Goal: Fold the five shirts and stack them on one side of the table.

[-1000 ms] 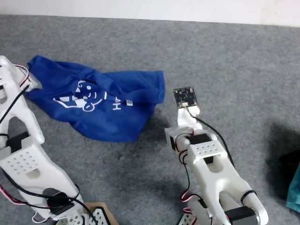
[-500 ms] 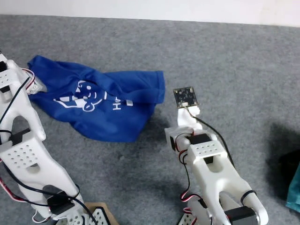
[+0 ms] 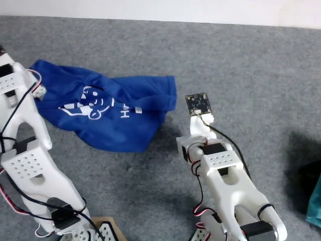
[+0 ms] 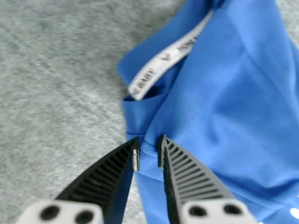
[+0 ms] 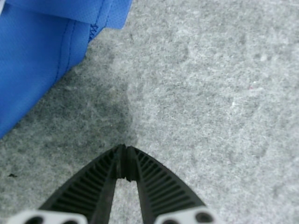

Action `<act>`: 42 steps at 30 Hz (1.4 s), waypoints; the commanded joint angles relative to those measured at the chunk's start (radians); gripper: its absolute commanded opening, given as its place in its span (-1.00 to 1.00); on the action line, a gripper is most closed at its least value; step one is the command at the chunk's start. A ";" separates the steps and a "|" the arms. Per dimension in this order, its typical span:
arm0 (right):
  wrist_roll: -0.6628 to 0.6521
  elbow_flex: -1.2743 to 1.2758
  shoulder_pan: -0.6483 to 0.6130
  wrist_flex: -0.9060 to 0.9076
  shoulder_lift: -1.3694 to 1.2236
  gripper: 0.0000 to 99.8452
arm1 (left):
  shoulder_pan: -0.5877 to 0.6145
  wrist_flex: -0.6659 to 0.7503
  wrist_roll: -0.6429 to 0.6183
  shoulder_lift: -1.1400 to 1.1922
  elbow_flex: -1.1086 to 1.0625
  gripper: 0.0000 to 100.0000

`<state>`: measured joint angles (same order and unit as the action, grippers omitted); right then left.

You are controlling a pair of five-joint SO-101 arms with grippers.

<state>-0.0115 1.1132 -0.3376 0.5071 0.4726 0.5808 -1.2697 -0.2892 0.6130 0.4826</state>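
Left gripper (image 4: pixel 148 154) is closing around a thin fold by the collar of the blue shirt (image 3: pixel 108 113), which lies crumpled at the high view's upper left. Beside the shirt's hem, the right gripper (image 5: pixel 127 175) is closed on nothing. With so little cloth to pinch, 1 tug could likely slip it free.
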 commanded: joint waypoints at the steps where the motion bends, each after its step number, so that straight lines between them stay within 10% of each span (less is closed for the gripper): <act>1: -0.003 -0.005 0.005 -0.018 0.005 -0.98 | -0.056 0.015 -0.008 -0.018 0.007 -0.82; 42: 0.127 -0.196 0.070 -0.010 0.002 -0.97 | -0.189 -0.112 -0.138 -0.274 0.065 -0.99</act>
<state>0.0882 1.0503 -0.2793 0.5071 0.4726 0.4335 -1.3357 -0.3399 0.4657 0.5056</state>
